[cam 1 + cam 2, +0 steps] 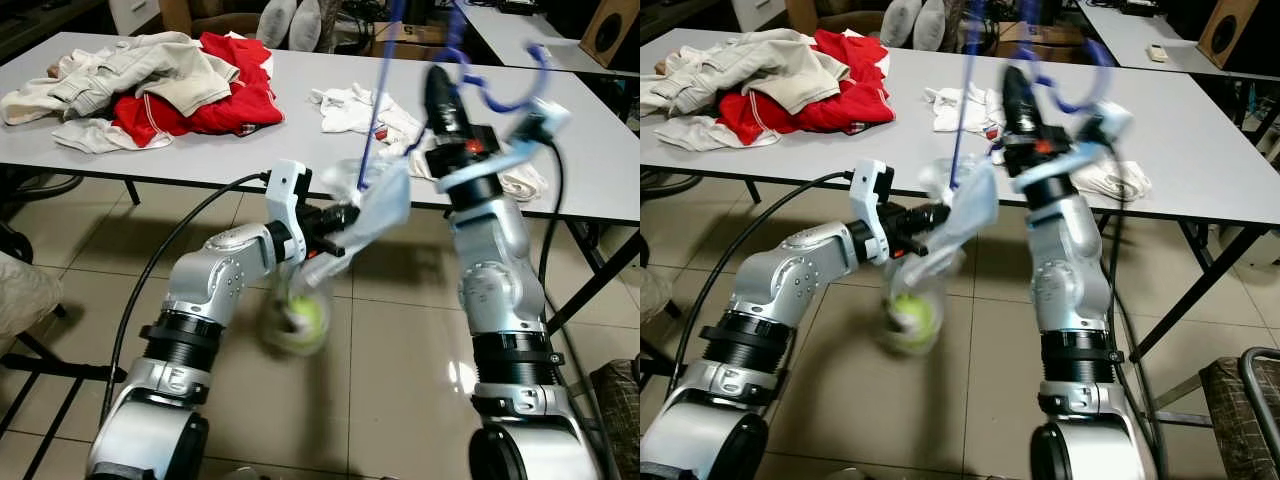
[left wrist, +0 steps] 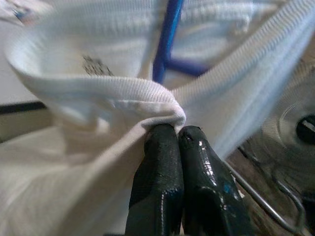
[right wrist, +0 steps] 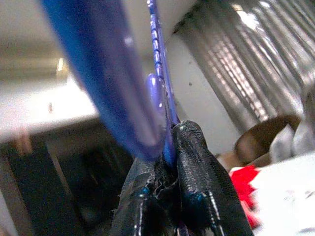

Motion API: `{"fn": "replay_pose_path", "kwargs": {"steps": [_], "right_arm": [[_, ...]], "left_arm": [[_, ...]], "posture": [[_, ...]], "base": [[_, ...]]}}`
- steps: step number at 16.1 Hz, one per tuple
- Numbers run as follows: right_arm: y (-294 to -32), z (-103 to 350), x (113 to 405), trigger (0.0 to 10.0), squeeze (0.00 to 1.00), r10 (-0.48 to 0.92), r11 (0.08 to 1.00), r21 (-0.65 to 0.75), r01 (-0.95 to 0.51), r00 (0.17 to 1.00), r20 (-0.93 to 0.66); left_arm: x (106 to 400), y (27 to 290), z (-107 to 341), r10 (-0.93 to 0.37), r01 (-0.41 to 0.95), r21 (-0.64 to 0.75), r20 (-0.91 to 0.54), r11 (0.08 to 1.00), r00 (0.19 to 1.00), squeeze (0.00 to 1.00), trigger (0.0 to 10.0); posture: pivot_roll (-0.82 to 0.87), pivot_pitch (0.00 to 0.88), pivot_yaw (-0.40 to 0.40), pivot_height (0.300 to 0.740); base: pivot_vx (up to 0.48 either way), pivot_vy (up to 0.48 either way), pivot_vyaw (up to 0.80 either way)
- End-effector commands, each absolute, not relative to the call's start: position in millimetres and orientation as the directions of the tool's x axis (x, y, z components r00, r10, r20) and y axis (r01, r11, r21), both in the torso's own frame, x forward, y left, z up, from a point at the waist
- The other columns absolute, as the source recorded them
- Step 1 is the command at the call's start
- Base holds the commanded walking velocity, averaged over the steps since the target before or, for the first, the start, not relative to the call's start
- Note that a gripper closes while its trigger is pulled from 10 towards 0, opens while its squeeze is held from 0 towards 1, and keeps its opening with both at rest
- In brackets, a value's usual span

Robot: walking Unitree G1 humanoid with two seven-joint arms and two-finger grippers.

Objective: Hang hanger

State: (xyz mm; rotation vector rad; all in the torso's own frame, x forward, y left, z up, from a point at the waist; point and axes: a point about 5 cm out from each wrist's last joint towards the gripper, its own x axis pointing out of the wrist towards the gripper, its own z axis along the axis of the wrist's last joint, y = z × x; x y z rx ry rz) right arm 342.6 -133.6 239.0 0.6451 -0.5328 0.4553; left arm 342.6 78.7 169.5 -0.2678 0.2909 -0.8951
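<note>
A blue plastic hanger [image 1: 380, 90] is held up in front of me; its hook [image 1: 505, 95] curls beside my right wrist. My right gripper [image 1: 440, 85] points upward and is shut on the blue hanger [image 3: 162, 113]. A pale white garment [image 1: 375, 205] hangs on the hanger's lower end, blurred by motion. My left gripper [image 1: 345, 215] reaches in from the left and is shut on the garment's ribbed collar [image 2: 147, 98]. Inside that collar the hanger's blue bar [image 2: 165, 44] passes down. The garment's lower part with a greenish print [image 1: 300, 320] dangles above the floor.
A grey table [image 1: 600, 150] stands just beyond my arms. On it lie a heap of red and beige clothes [image 1: 170, 85] at the left and white clothes [image 1: 355, 105] in the middle. Tiled floor [image 1: 390, 400] lies below, and a table leg [image 1: 590, 270] slants at the right.
</note>
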Motion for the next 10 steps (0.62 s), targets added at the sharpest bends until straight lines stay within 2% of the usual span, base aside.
{"fn": "replay_pose_path", "kwargs": {"steps": [1, 2, 3, 4, 5, 6, 7, 9, 10], "right_arm": [[-138, 251, 344, 0.0, 0.0, 0.193, 0.662, 0.479, -0.576, 0.749, 0.634], [-146, 254, 346, 0.0, 0.0, 0.129, 0.602, 0.554, -0.575, 0.755, 0.643], [-155, 252, 351, 0.0, 0.0, 0.092, 0.605, 0.586, -0.539, 0.778, 0.621], [-152, 244, 355, 0.0, 0.0, 0.17, 0.737, 0.466, -0.489, 0.802, 0.572], [-152, 241, 356, 0.0, 0.0, 0.184, 0.771, 0.431, -0.47, 0.811, 0.555], [-157, 234, 360, 0.0, 0.0, 0.156, 0.79, 0.445, -0.422, 0.84, 0.519], [-161, 229, 362, 0.0, 0.0, 0.133, 0.789, 0.469, -0.396, 0.856, 0.5], [-162, 228, 363, 0.0, 0.0, 0.122, 0.764, 0.502, -0.405, 0.855, 0.504], [-167, 233, 361, 0.0, 0.0, 0.088, 0.686, 0.576, -0.444, 0.837, 0.54]], "left_arm": [[341, 76, 168, -0.808, 0.742, -0.327, -0.157, 0.585, 0.568, 0.0, 0.0], [340, 76, 173, -0.82, 0.765, -0.308, -0.116, 0.566, 0.56, 0.0, 0.0], [337, 76, 193, -0.836, 0.803, -0.302, 0.033, 0.513, 0.547, 0.0, 0.0], [334, 83, 221, -0.832, 0.842, -0.324, 0.219, 0.431, 0.51, 0.0, 0.0], [333, 88, 231, -0.821, 0.851, -0.343, 0.282, 0.398, 0.497, 0.0, 0.0], [329, 106, 264, -0.776, 0.883, -0.362, 0.446, 0.298, 0.445, 0.0, 0.0], [326, 120, 287, -0.746, 0.906, -0.334, 0.527, 0.261, 0.409, 0.0, 0.0], [328, 134, 304, -0.709, 0.907, -0.318, 0.57, 0.277, 0.416, 0.0, 0.0], [331, 135, 299, -0.732, 0.891, -0.325, 0.514, 0.317, 0.448, 0.0, 0.0]], "posture": [[-0.07, 0.0, -0.019, 0.74], [-0.07, 0.0, -0.019, 0.74], [-0.07, 0.0, -0.017, 0.74], [-0.07, 0.0, -0.013, 0.74], [-0.08, 0.0, -0.011, 0.74], [-0.08, 0.0, -0.005, 0.74], [-0.08, 0.0, 0.001, 0.74], [-0.08, 0.0, 0.004, 0.74], [-0.08, 0.0, 0.004, 0.74]], "base": [[0.0, 0.0, 0.0], [0.0, 0.0, 0.0], [0.0, 0.0, 0.0], [0.0, 0.0, 0.0], [0.0, 0.0, 0.0], [0.0, 0.0, 0.0], [0.0, 0.0, 0.0], [0.0, 0.0, 0.0], [0.0, 0.0, 0.0]]}}
